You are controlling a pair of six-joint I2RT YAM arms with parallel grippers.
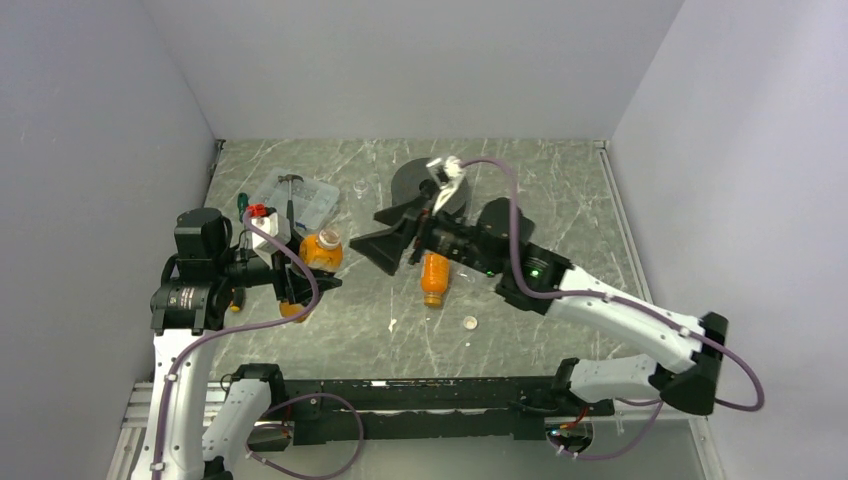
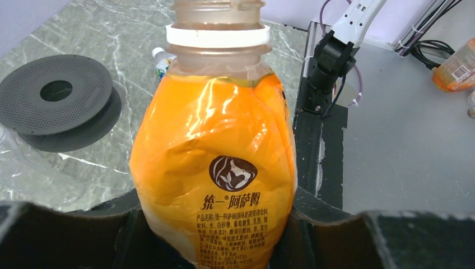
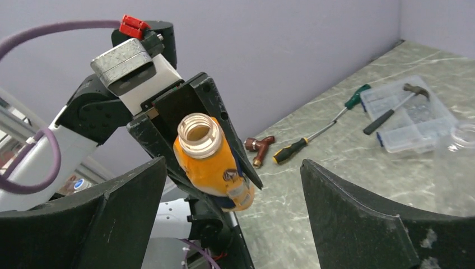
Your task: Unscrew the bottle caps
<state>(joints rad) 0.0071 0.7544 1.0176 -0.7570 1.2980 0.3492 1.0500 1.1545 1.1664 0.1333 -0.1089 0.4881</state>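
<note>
Near edge: one off-white cap (image 1: 469,322) lies loose on the desk (image 1: 580,200), well apart from both bottles.

Left side: the left gripper (image 2: 218,238) is clamped on the body of the stubby orange bottle (image 2: 213,157) and holds it off the desk. Neck bare, white ring only, mouth open.

Centre: the tall orange bottle (image 1: 433,280) lies on its side, its far end hidden under the right wrist. The right gripper (image 1: 378,233) faces the held bottle, fingers wide apart, gripping nothing.

Far left: a clear compartment box (image 1: 300,200) has a hammer (image 3: 392,109) across it; other contents cannot be made out. A green-handled screwdriver (image 1: 241,201) lies just beside it.

Far centre: a small clear container (image 1: 360,187) stands between the box and a black spool (image 1: 415,183).

Walls close the desk left, back and right; the widest bare stretch is the right half.
</note>
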